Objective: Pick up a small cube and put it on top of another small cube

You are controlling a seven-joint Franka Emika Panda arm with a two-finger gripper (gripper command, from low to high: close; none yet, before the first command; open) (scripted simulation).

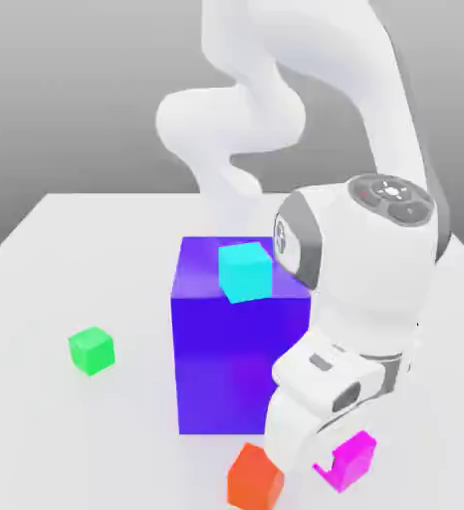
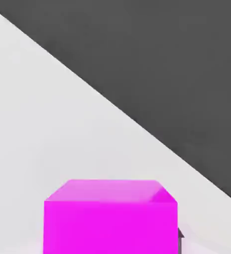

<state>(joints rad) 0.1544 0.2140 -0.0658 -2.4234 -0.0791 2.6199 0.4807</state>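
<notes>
The small magenta-pink cube (image 1: 358,453) sits at the table's front, on the exterior view's right, just right of an orange-red cube (image 1: 254,478). My gripper (image 1: 338,468) reaches down over it, and its jaws are shut on the cube's sides. In the hand view the magenta cube (image 2: 110,218) looms very close, with a dark fingertip (image 2: 181,235) against its side. I cannot tell whether the cube rests on the white table or hangs just above it.
A big blue-purple block (image 1: 238,349) stands mid-table right behind the hand, with a cyan cube (image 1: 245,271) on top. A green cube (image 1: 92,351) lies at the exterior view's left. The table edge (image 2: 137,124) runs close beyond the magenta cube.
</notes>
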